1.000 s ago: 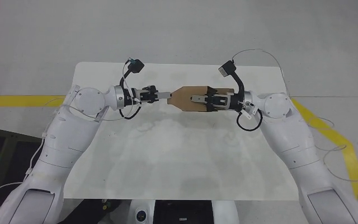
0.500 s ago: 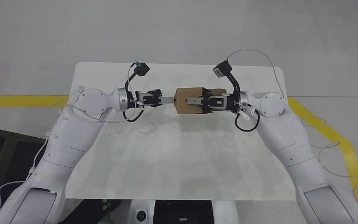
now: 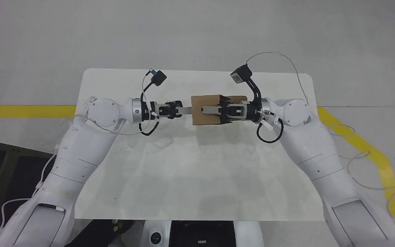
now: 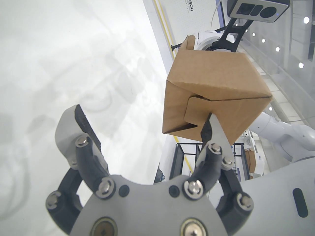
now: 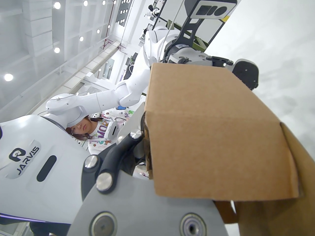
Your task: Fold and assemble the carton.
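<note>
A brown carton (image 3: 207, 110), squared into a box, hangs above the far middle of the white table (image 3: 197, 179). My right gripper (image 3: 217, 111) is shut on it, one finger (image 5: 134, 124) lying along the carton (image 5: 209, 136) wall; the other finger is hidden behind the cardboard. My left gripper (image 4: 145, 114) is open at the carton's opposite end. One of its fingertips (image 4: 213, 124) presses on the tucked end flaps of the carton (image 4: 216, 87); the other finger (image 4: 82, 124) hangs free over the table. In the top view the left gripper (image 3: 184, 110) sits just beside the box.
The table's far edge (image 3: 197, 70) lies just behind the carton. A yellow floor line (image 3: 31, 111) runs past both sides of the table. The near half of the tabletop is bare.
The carton's pointed end has been folded in, so it now reads as a square box. Both grippers and the carton have shifted slightly left, with the left fingertip against the end.
</note>
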`<state>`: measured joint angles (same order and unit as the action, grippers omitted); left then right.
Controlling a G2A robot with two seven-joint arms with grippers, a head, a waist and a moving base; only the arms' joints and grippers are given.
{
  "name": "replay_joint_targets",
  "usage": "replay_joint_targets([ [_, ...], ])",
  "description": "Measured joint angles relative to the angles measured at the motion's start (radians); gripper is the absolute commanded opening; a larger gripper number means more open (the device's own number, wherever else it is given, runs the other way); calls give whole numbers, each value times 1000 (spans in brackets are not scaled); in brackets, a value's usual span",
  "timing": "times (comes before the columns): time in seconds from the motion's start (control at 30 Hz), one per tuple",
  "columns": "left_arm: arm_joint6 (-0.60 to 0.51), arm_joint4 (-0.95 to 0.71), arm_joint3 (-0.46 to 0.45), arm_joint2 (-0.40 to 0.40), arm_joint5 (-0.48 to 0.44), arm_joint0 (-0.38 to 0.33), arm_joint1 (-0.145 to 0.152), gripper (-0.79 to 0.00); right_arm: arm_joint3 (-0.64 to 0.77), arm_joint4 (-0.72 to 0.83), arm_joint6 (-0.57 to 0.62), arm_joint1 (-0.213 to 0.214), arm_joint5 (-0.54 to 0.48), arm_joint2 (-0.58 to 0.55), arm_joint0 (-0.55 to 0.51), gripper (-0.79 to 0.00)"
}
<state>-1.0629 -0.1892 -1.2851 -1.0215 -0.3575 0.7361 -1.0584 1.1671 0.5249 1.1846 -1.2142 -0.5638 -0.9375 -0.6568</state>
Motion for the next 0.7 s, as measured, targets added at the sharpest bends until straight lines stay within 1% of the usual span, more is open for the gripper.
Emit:
replay_joint_targets([
  [0.2, -22, -37, 27, 13, -32, -16, -8, 0, -15, 35, 17, -9, -17, 9, 6, -785],
  [0.7, -42, -43, 46, 37, -44, -33, -18, 0, -34, 72, 38, -23, -34, 18, 18, -785],
])
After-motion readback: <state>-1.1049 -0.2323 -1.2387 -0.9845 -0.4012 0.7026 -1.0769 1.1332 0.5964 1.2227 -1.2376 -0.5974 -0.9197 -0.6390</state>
